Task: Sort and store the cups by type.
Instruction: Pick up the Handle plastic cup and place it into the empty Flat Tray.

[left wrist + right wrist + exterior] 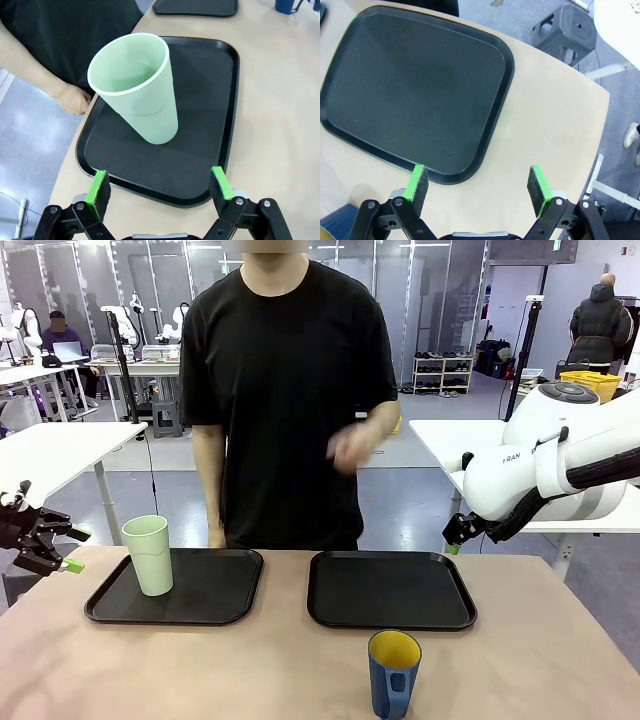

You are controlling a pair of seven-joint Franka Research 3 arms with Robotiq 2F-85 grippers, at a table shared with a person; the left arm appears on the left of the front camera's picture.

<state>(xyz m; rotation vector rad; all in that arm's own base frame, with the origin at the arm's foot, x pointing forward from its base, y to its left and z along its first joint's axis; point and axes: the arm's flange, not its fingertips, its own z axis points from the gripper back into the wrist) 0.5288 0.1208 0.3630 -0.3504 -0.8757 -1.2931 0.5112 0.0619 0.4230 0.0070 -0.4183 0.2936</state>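
Note:
A tall pale-green tumbler (pixel 149 554) stands upright on the left black tray (pixel 215 600); the left wrist view shows the tumbler (pixel 140 90) on that tray (pixel 210 115) just beyond my fingers. A dark-blue mug (pixel 393 674) with a yellow inside and a handle stands on the bare table near the front edge, in front of the right tray (pixel 390 590). My left gripper (pixel 45 545) hovers open off the table's left edge. Its jaws (pixel 161 185) hold nothing. My right gripper (pixel 479 184) is open above the right tray's (pixel 415 90) near corner and the table beside it.
A person in a black shirt stands at the far side behind the trays, one hand (pixel 352 447) raised at waist height, the other (pixel 75 100) hanging by the left tray. The right arm's white body (pixel 540 470) hangs over the table's right edge. A grey stool (pixel 567 30) stands beyond the far edge.

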